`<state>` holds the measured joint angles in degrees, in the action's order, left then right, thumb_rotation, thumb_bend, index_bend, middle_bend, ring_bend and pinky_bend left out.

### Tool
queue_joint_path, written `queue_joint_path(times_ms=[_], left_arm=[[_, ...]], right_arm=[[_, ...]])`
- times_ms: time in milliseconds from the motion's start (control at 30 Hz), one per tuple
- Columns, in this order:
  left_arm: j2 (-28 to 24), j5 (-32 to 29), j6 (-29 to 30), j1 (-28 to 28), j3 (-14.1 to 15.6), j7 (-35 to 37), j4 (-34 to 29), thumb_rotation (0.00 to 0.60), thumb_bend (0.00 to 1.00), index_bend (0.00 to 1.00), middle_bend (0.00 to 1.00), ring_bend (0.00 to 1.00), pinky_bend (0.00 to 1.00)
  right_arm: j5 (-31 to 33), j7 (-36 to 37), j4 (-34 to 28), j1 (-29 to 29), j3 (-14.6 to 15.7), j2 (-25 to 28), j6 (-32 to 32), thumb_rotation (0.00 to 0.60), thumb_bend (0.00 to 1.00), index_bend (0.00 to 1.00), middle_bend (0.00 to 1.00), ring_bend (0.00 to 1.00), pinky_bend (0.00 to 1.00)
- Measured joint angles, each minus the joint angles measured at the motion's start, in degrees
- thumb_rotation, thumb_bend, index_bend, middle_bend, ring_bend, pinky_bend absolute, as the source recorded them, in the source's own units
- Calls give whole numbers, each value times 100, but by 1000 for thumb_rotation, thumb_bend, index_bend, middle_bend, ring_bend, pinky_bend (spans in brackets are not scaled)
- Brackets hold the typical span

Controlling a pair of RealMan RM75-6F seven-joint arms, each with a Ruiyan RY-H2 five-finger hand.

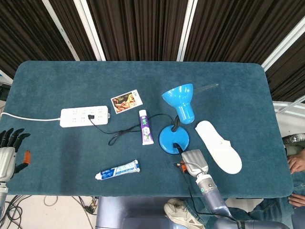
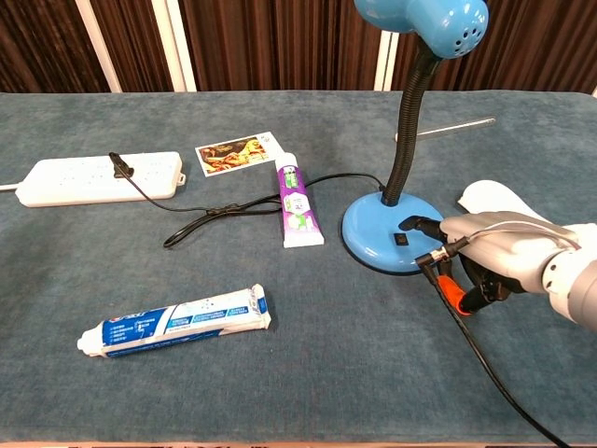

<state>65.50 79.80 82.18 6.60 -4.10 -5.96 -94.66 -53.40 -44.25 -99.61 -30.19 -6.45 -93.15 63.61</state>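
A blue desk lamp stands right of centre, with its round base on the cloth and its shade raised on a black gooseneck. My right hand lies just right of the base. Most of its fingers are curled in. One dark fingertip reaches onto the base beside the small black switch. It holds nothing. My left hand hovers off the table's left front corner with its fingers spread and empty.
The lamp's black cord runs to a white power strip. Also here are a purple tube, a blue toothpaste tube, a picture card, a white sock and a clear rod.
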Motion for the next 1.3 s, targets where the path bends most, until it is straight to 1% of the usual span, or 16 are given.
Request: queue_joint_path(times_ms=[633,1300], left_arm=[[-10,-27,-10,2,-8,-6,-12,600,532,215,101,10,0],[-8,-31,-11,3,-8,-2,-4,600,533,215,101,10,0]], right_arm=[[131,11,18,-135,157,-24,64,600,646,16,569,673,1000],[189,-20,48,-195,397,-57,89,600,646,26,569,673,1000]])
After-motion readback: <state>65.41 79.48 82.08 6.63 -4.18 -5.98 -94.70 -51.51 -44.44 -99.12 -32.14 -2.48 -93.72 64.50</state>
